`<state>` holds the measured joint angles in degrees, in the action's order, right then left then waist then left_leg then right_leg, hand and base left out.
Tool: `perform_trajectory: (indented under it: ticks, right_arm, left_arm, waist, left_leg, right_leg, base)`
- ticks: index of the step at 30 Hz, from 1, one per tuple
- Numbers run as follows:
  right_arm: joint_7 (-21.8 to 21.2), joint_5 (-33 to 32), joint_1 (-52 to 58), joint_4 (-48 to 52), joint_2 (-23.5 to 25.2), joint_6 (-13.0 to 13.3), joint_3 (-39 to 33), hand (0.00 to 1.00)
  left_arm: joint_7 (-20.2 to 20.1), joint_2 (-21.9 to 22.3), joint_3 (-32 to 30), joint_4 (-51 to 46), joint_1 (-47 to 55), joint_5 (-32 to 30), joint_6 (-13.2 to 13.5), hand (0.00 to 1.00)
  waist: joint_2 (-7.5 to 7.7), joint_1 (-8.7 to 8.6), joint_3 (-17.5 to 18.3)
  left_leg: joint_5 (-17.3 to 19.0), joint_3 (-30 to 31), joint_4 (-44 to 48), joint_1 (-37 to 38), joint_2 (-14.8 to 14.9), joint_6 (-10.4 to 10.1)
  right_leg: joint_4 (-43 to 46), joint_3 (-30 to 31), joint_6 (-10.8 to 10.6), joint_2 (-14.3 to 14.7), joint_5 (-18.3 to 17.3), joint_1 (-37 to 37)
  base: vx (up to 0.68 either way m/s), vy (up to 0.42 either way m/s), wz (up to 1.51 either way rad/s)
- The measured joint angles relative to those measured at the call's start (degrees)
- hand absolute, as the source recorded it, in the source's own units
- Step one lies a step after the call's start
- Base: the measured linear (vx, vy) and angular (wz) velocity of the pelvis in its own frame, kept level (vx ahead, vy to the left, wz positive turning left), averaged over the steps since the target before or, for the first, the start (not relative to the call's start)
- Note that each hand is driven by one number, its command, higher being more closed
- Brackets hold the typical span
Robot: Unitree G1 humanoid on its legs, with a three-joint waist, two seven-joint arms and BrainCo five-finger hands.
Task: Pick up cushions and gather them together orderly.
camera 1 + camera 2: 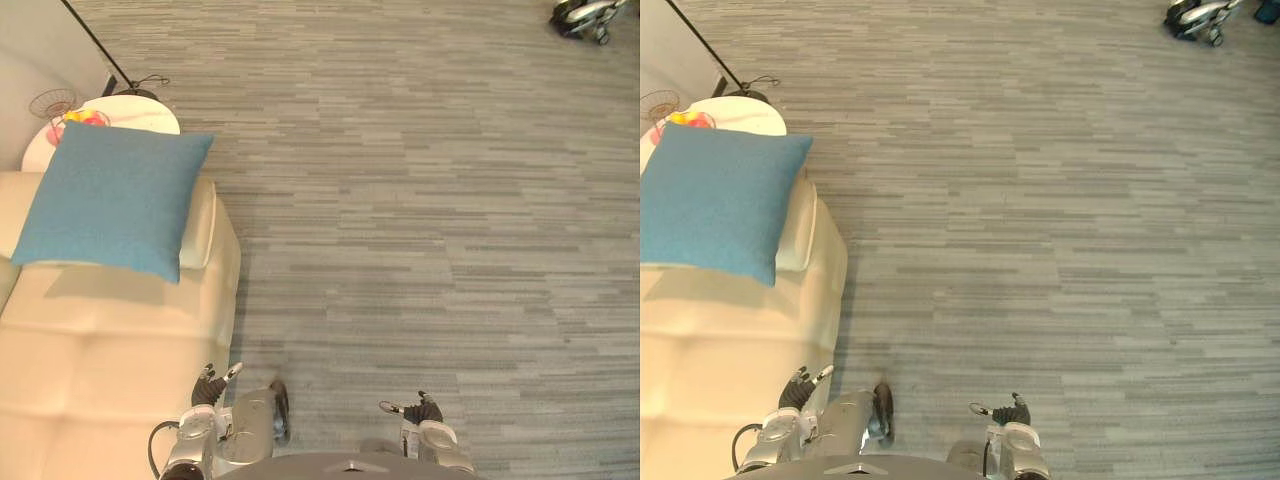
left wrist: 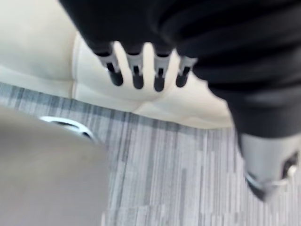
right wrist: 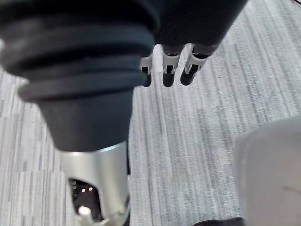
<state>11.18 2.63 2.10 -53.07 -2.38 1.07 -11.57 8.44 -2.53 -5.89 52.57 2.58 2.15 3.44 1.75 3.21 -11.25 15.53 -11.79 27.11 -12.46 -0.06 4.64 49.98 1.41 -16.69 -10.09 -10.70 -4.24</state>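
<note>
A blue cushion [image 1: 112,198] lies propped on the cream sofa [image 1: 100,340] at the left, resting against its armrest end [image 1: 205,225]. My left hand [image 1: 212,388] hangs low beside the sofa's front corner, fingers [image 2: 136,75] relaxed and holding nothing. My right hand [image 1: 420,410] hangs over the grey carpet at the lower middle, fingers [image 3: 169,73] straight and empty. Both hands are well below the cushion.
A round white side table [image 1: 120,118] with a wire bowl [image 1: 52,102] and colourful items stands behind the sofa, next to a floor lamp base [image 1: 135,88]. A wheeled device [image 1: 588,16] sits at the far right. Grey carpet [image 1: 420,200] spreads across the room.
</note>
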Motion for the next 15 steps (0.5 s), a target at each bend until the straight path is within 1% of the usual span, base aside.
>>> perform_trajectory:
  ticks: [1, 2, 3, 4, 5, 6, 7, 8, 9, 10, 11, 12, 13, 14, 15]
  right_arm:
    - [-0.18, -0.35, 0.59, 0.25, 0.04, 0.03, -0.01, 0.00]
    - [-0.23, -0.34, 0.73, 1.05, -0.18, 0.30, -0.18, 0.00]
    - [-0.24, -0.28, 0.64, 1.13, -0.43, 0.42, 0.06, 0.00]
    - [-0.24, -0.05, 0.55, 1.56, -0.80, 0.52, 0.13, 0.00]
    - [-0.28, -0.09, 0.56, 1.60, -0.83, 0.54, 0.11, 0.00]
    - [-0.35, -0.14, 0.53, 1.72, -0.86, 0.56, 0.03, 0.00]
    - [-0.48, -0.18, 0.49, 2.66, -1.08, 0.56, -0.34, 0.00]
    - [-0.46, -0.30, 0.47, 2.69, -1.24, 0.52, -0.99, 0.00]
    - [-0.45, -0.48, 0.49, 2.70, -1.40, 0.50, -1.17, 0.00]
    - [-0.45, -0.52, 0.65, 2.62, -1.53, 0.44, -1.90, 0.00]
    - [-0.43, -0.57, 1.82, 2.51, -1.46, 0.16, -2.74, 0.00]
    - [-0.46, -0.58, 2.12, 2.43, -1.31, 0.12, -3.10, 0.00]
    - [-0.36, -0.55, 2.14, 2.56, -2.07, -0.03, -3.75, 0.00]
    - [-0.39, -0.60, 2.19, 2.60, -1.96, -0.04, -4.52, 0.00]
    - [-0.39, -0.60, 2.32, 2.63, -1.98, -0.05, -4.54, 0.00]
  left_arm:
    - [0.04, -0.22, 0.19, 0.48, 0.08, -0.01, -0.53, 0.00]
    - [0.13, -0.39, 0.57, 0.49, 0.78, -0.04, -0.94, 0.00]
    - [0.14, -0.45, 0.85, 0.52, 1.02, -0.04, -1.00, 0.00]
    - [0.14, -0.47, 1.67, 0.64, 1.24, -0.04, -1.08, 0.00]
    - [0.12, -0.30, 1.65, 0.66, 1.31, -0.02, -1.08, 0.00]
    - [0.11, -0.14, 1.62, 0.71, 1.31, -0.02, -1.10, 0.00]
    - [0.11, 0.40, 1.60, 0.86, 1.17, -0.02, -1.15, 0.00]
    - [0.09, 0.56, 1.70, 0.93, 1.06, -0.03, -1.15, 0.00]
    - [0.06, 0.68, 1.70, 0.98, 1.06, -0.04, -1.15, 0.00]
    - [0.04, 0.65, 1.65, 0.99, 1.12, -0.05, -1.14, 0.00]
    - [0.04, 0.42, 1.38, 1.09, 1.35, -0.06, -1.11, 0.00]
    - [0.05, 0.35, 1.28, 1.52, 1.30, -0.06, -1.10, 0.00]
    - [-0.05, 1.18, 0.89, 2.23, 1.12, -0.14, -1.03, 0.00]
    - [0.02, 1.68, 0.54, 2.27, 1.13, -0.19, -1.05, 0.00]
    - [0.03, 2.09, 0.33, 2.25, 1.14, -0.23, -1.05, 0.00]
  waist:
    - [-0.01, -0.45, 0.00]
    - [-0.23, -1.15, -0.09]
    - [-0.40, -1.36, -0.10]
    - [-1.09, -1.76, -0.21]
    - [-1.24, -1.82, -0.18]
    - [-1.23, -1.90, -0.18]
    - [-1.43, -2.50, -0.29]
    - [-1.86, -3.06, -0.57]
    - [-2.05, -3.33, -0.68]
    - [-1.83, -3.38, -0.70]
    - [-0.69, -3.16, -0.45]
    - [-1.25, -3.16, -0.66]
    - [-2.84, -2.87, -0.45]
    - [-3.09, -3.07, -0.33]
    - [-3.22, -3.09, -0.25]
  left_leg:
    - [0.71, 0.92, -1.12, 2.95, -0.69, 0.22]
    - [1.16, 1.76, -3.52, 6.99, -1.38, 0.59]
    - [1.18, 2.23, -4.82, 8.84, -1.55, 0.58]
    - [1.07, 3.46, -8.06, 12.86, -1.43, 0.43]
    - [1.05, 4.64, -9.28, 14.59, -1.30, 0.39]
    - [1.06, 5.43, -9.80, 15.33, -1.15, 0.39]
    - [1.06, 7.85, -11.01, 16.72, -0.38, 0.38]
    - [1.22, 9.64, -11.85, 17.67, 0.68, 0.06]
    - [1.46, 10.52, -12.05, 18.09, 1.15, -0.45]
    - [2.26, 12.01, -12.31, 19.03, 1.72, -1.95]
    - [4.21, 14.33, -12.19, 20.83, 2.34, -5.15]
    - [4.84, 15.14, -12.21, 21.48, 2.89, -5.89]
    - [3.72, 16.11, -12.15, 21.67, 4.16, -6.73]
    - [2.45, 16.50, -11.54, 21.79, 4.57, -7.94]
    - [2.06, 16.55, -10.61, 21.55, 4.80, -8.64]
  right_leg:
    - [6.54, -1.53, 1.58, -0.52, -1.07, -2.13]
    - [10.25, -4.11, 5.27, -0.83, -3.02, -4.41]
    - [10.28, -5.48, 6.60, -0.72, -3.87, -5.44]
    - [5.85, -9.25, 10.50, -0.01, -6.18, -7.88]
    - [0.59, -10.40, 11.69, 0.96, -7.35, -10.01]
    - [-2.27, -10.22, 11.87, 1.69, -7.61, -11.10]
    - [-10.96, -8.24, 12.37, 4.02, -7.23, -13.94]
    - [-18.97, -6.07, 11.93, 5.58, -4.35, -15.05]
    - [-22.85, -5.02, 11.64, 6.04, -2.47, -15.22]
    - [-30.01, -2.74, 11.32, 6.47, 1.78, -15.45]
    - [-34.15, -1.27, 10.38, 5.95, 12.43, -14.00]
    - [-33.19, -1.57, 11.21, 6.42, 13.35, -13.52]
    - [-28.24, -3.45, 12.56, 6.65, 9.05, -14.30]
    - [-24.79, -4.91, 13.27, 6.00, 6.19, -14.72]
    - [-23.66, -5.69, 13.64, 5.74, 4.98, -14.61]
  base:
    - [0.52, 0.088, 0.42]
    - [0.41, 0.051, 0.34]
    - [0.57, 0.028, 0.44]
    - [0.53, -0.029, 0.51]
    - [0.52, -0.063, 0.54]
    - [0.43, -0.124, 0.74]
    - [0.42, -0.166, 0.92]
    - [0.33, -0.138, 1.03]
    - [0.41, -0.217, 0.96]
    - [0.44, -0.282, 1.10]
    - [0.54, -0.362, 1.04]
    - [0.44, -0.314, 0.96]
    - [0.41, -0.297, 0.68]
    - [0.39, -0.275, 0.65]
    - [0.36, -0.280, 0.57]
